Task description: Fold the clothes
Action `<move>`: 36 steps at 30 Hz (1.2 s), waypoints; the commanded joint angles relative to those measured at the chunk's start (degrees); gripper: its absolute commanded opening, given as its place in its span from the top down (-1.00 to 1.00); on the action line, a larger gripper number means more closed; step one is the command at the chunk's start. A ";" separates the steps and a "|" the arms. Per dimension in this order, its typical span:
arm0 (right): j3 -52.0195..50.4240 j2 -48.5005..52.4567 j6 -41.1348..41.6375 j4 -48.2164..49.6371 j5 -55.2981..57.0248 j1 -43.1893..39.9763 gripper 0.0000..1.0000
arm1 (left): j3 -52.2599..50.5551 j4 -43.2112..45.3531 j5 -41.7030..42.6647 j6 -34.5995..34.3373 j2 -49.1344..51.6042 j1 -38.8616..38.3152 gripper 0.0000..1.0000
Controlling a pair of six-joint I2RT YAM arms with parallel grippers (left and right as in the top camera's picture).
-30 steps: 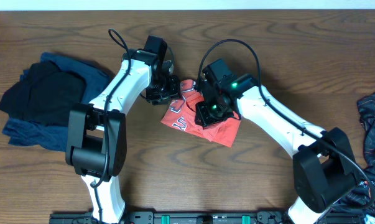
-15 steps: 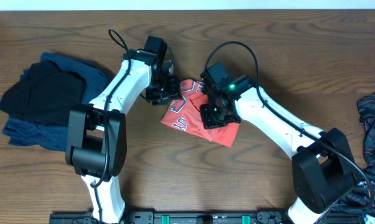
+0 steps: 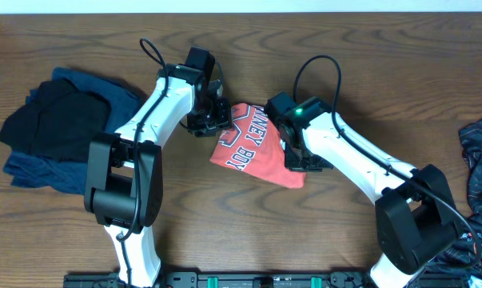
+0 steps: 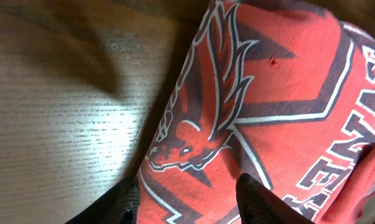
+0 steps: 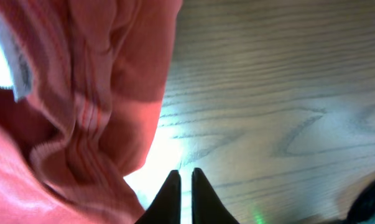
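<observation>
The coral-red T-shirt [image 3: 256, 148] lies folded on the table between both arms, its bird print and white lettering facing up. My left gripper [image 3: 213, 120] sits at the shirt's upper-left edge. In the left wrist view its fingers [image 4: 187, 190] stand apart over the printed fabric [image 4: 268, 93] without pinching it. My right gripper [image 3: 298, 160] is at the shirt's right edge. Seen from the right wrist, its fingers [image 5: 185, 173] are almost together with only bare wood behind the slit. Bunched red cloth [image 5: 81, 93] and a white label [image 5: 4, 62] lie to their left.
A heap of black and navy garments [image 3: 57, 128] lies at the left of the wooden table [image 3: 368, 72]. A dark plaid piece [image 3: 480, 152] hangs in at the right edge.
My right gripper slid right from the shirt's middle to its right edge and closed almost fully. The shirt now lies flatter with its lettering showing. The left arm stayed put.
</observation>
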 commanded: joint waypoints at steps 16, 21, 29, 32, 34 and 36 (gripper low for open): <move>-0.13 -7.50 -22.49 24.22 -18.56 -13.92 0.50 | -0.55 2.80 -0.24 1.86 -4.52 0.24 -0.03; -0.13 -3.43 -21.62 27.82 -19.69 -13.77 0.53 | -0.57 2.54 -0.26 1.73 -4.52 0.13 -0.04; -0.13 1.36 -21.64 32.11 -19.76 -12.63 0.54 | -0.57 2.49 -0.28 1.73 -4.52 0.07 -0.04; -0.15 2.36 -21.57 31.78 -16.87 -12.96 0.96 | -0.57 2.49 -0.28 1.73 -4.52 0.07 -0.04; -0.15 2.51 -19.78 30.14 -12.85 -13.14 0.98 | -0.57 2.45 -0.26 1.73 -4.52 0.07 -0.04; -0.15 2.56 -11.89 25.70 -3.04 -13.62 0.98 | -0.57 2.21 -0.28 1.73 -4.52 0.07 -0.04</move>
